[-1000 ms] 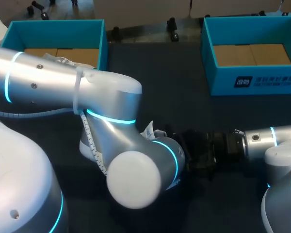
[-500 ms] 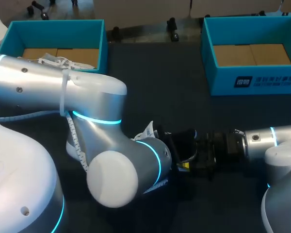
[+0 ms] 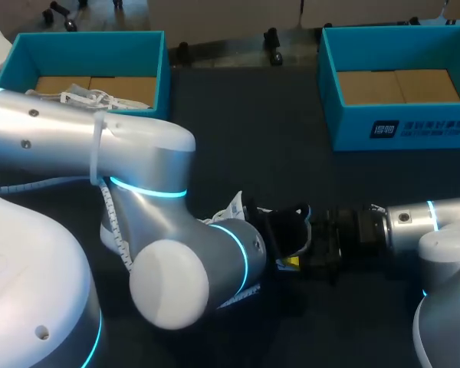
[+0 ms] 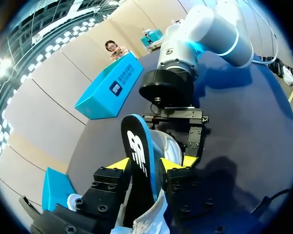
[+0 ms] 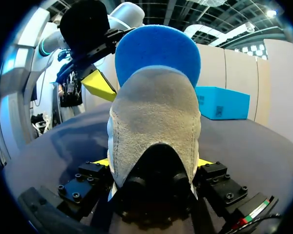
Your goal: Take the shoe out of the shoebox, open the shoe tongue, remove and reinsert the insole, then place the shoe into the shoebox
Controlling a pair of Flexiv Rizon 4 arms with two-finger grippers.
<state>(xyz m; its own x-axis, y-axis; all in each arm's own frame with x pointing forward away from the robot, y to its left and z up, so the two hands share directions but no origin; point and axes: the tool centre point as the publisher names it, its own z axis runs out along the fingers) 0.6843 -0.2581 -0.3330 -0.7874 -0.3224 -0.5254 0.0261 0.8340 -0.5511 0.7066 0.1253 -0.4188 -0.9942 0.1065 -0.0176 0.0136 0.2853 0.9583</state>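
**Operator:** What is the state of the left claw?

**Technician:** The left claw [image 4: 145, 164] is narrowed onto the insole [image 4: 136, 146]. Each yellow fingertip presses one face, and the insole stands on edge between them.

**Operator:** And the right claw?

**Technician:** The right claw [image 5: 153, 163] grips the grey shoe [image 5: 156, 122] at the heel end, one finger on each side, set fairly wide. The rest of the shoe extends ahead of this claw, toward the left claw.

**Operator:** What does each view add?

**Technician:** The left wrist view shows the insole's dark face with a blue edge, and the right claw directly ahead on the shoe. The right wrist view shows the insole's blue face rising above the shoe, with one yellow tip of the left claw beside it. The head view shows the two claws facing each other just above the dark table [image 3: 253, 138] — the left arm's elbow hides most of the left claw. This view shows both teal boxes, well beyond the claws: the shoebox [image 3: 399, 115] off the right claw's side, and a second box [image 3: 84, 46] holding a white-laced shoe [image 3: 84, 97].
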